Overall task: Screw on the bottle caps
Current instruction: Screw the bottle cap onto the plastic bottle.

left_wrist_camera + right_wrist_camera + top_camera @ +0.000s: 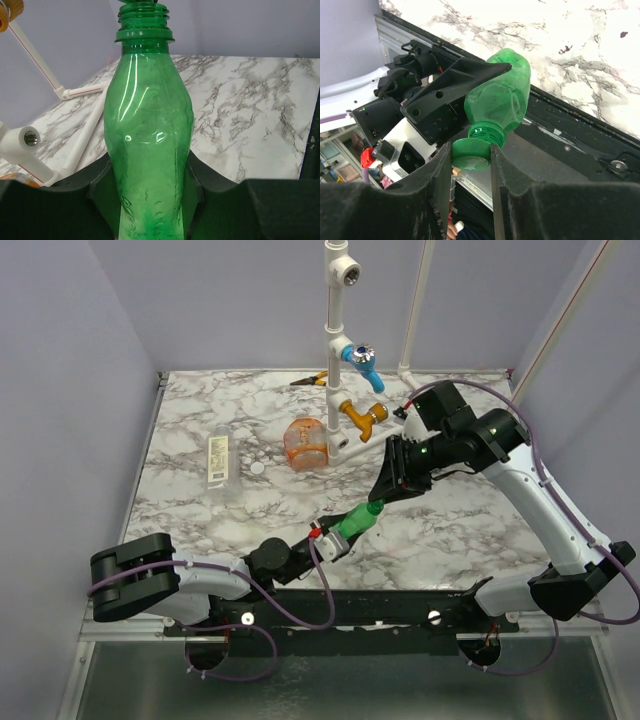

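Marble-pattern tabletop, arms meet over its near side. Left gripper clamped on the lower body of the slim green plastic bottle, neck pointing at right gripper. Right jaws pinch the small dark green round screw cap, cap touching the bottle mouth, slightly off-axis. Wide orange bottle, clear labelled bottle and white cap sit farther back.
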Motion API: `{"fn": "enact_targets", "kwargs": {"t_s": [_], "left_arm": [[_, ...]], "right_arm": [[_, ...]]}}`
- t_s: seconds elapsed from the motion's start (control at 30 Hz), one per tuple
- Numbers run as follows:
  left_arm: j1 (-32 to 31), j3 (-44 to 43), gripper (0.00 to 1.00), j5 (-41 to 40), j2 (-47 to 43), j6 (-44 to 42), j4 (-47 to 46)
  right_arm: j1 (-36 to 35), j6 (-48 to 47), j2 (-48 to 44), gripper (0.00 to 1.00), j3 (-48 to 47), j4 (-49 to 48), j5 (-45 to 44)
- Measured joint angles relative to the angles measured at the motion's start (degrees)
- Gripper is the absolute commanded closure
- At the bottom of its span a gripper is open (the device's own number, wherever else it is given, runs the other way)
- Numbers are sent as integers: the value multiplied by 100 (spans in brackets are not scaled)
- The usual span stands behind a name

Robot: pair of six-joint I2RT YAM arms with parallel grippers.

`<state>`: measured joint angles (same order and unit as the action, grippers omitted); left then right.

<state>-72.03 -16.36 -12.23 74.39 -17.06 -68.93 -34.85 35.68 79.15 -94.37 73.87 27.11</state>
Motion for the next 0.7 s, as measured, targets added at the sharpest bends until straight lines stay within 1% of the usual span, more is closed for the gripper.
{"fn": "enact_targets", "kwargs": {"t_s": [0.4,0.7], "left_arm": [[-11,0,100,22,-2,-120,-66],[-11,-103,100,61,127,-142,-83]], "right_arm": [[0,-81,28,86,-13,354,-142],[-2,-85,234,87,-216,579,-142]]}}
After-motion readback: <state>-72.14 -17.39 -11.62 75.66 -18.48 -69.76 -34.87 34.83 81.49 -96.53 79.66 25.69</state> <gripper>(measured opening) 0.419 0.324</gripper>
